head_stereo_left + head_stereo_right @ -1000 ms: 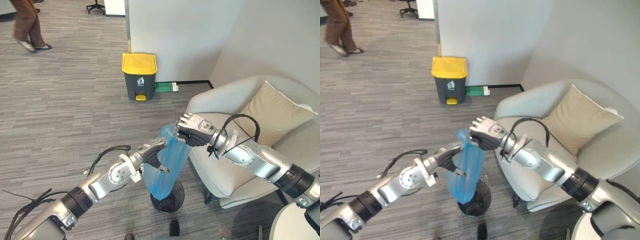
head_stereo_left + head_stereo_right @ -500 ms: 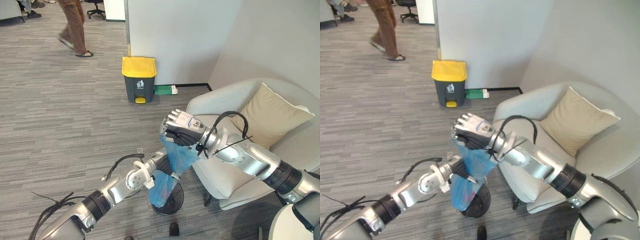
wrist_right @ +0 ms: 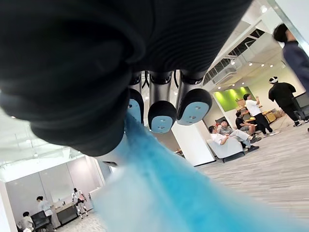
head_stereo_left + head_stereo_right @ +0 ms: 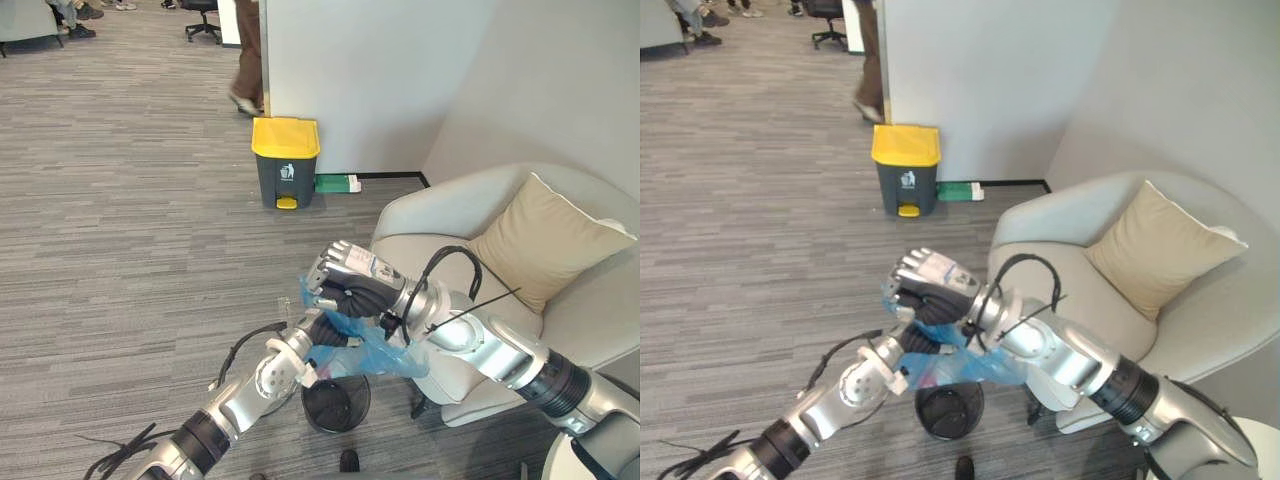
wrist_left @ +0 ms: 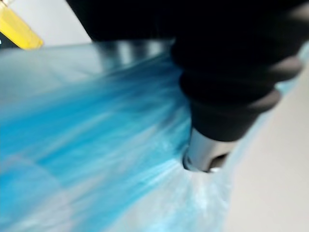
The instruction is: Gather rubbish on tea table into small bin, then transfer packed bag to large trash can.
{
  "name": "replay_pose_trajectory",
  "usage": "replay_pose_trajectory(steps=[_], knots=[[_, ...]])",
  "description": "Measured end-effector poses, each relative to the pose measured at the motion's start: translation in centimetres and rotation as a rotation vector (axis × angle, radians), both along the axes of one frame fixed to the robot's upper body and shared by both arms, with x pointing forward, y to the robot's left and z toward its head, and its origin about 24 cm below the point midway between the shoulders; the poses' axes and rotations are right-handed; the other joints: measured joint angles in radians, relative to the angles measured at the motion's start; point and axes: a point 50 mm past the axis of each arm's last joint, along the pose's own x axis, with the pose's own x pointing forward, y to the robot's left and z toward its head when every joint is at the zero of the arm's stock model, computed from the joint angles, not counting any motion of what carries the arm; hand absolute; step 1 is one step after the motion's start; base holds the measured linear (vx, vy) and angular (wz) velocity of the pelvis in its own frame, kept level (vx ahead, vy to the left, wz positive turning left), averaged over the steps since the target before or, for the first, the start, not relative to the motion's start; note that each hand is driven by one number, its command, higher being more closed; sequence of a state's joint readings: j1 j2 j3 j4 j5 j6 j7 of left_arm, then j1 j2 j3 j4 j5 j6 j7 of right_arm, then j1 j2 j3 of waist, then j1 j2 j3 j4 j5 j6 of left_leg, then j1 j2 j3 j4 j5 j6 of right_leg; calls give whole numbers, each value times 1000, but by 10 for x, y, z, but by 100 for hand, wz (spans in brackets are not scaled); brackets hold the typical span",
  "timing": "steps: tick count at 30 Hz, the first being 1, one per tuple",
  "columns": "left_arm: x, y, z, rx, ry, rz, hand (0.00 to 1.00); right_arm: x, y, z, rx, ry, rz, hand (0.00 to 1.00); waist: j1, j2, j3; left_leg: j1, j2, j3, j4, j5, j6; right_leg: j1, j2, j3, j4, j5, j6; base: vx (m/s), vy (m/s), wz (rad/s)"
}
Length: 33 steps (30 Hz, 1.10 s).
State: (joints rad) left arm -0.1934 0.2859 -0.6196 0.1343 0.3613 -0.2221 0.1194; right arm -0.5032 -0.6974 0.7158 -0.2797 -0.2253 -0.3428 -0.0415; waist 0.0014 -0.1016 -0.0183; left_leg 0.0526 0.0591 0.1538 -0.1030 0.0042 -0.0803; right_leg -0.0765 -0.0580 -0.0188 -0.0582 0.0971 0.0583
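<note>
Bag [image 4: 378,356] in right hand [image 4: 345,282], left hand [image 4: 322,328] against it — bin [image 4: 335,402] below

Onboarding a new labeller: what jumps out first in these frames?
The blue bag, bunched in the right hand with the left hand against it, above the small black bin on the floor. Then the yellow-lidded trash can by the white wall, and the grey armchair with its beige cushion on the robot's right.

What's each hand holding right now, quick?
Right hand: closed on the blue bag, gripping its top.
Left hand: cannot tell, tucked against the bag.
</note>
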Motion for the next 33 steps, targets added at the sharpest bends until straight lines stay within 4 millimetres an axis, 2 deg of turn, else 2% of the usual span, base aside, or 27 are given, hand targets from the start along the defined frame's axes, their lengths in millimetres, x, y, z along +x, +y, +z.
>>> replay_pose_trajectory(steps=[4, 5, 9, 14, 18, 23, 28, 31, 33], knots=[[3, -10, 8, -48, -22, 4, 100, 5, -1, -12, -12, 45, -36, 100, -1, 0, 0, 0, 0, -3, 0, 0, 0, 3, -1, -2, -4, 0, 0, 0, 0, 0], [5, -9, 9, -63, -21, 19, 100, 7, -4, -19, -22, 73, -59, 0, -1, 0, 0, 0, 0, -3, 0, 0, 0, 4, -1, -3, -6, 0, 0, 0, 0, 0], [12, 1, 12, -90, -18, 80, 100, 7, -12, -40, -62, 132, -115, 0, -2, 0, 0, -1, 1, -4, 1, 0, 0, 6, -2, -4, -11, 0, -1, 0, 0, 0], [15, 9, 14, -125, -12, 133, 100, 7, -21, -42, -35, 138, -166, 0, -2, 0, 0, 1, -2, -3, 1, 0, 1, 7, -2, -6, -9, 1, 0, 0, 0, 0], [12, 19, 22, -193, -20, 177, 100, 10, -37, -42, 8, 145, -252, 0, -4, 1, 0, 3, -2, -3, 0, 0, 1, 7, -2, -5, -3, -1, 2, 0, 0, 0], [10, 30, 26, -234, -30, 221, 100, 17, -58, -33, 71, 113, -365, 0, -7, 11, -6, 7, -4, 0, 0, 0, 1, 7, -3, -3, 0, -2, 3, -12, -3, -1], [6, 46, 20, -270, -3, 311, 100, 22, -82, -20, 142, 57, -488, 0, -12, 29, -17, 10, -4, 4, 0, 0, 1, 7, -2, -2, 0, -3, 3, 0, 0, 0], [1, 52, 19, -288, 5, 338, 100, 19, -97, -12, 190, 26, -556, 0, -12, 29, -17, 10, -4, 3, 0, 0, 1, 7, -2, -2, 0, -4, 5, 0, 0, 0], [-1, 58, 19, -296, 2, 363, 100, 15, -110, -11, 290, 18, -648, 0, -15, 29, -17, 10, -4, 3, 0, 0, 1, 7, -3, -2, 0, -4, 6, 0, 0, 0]])
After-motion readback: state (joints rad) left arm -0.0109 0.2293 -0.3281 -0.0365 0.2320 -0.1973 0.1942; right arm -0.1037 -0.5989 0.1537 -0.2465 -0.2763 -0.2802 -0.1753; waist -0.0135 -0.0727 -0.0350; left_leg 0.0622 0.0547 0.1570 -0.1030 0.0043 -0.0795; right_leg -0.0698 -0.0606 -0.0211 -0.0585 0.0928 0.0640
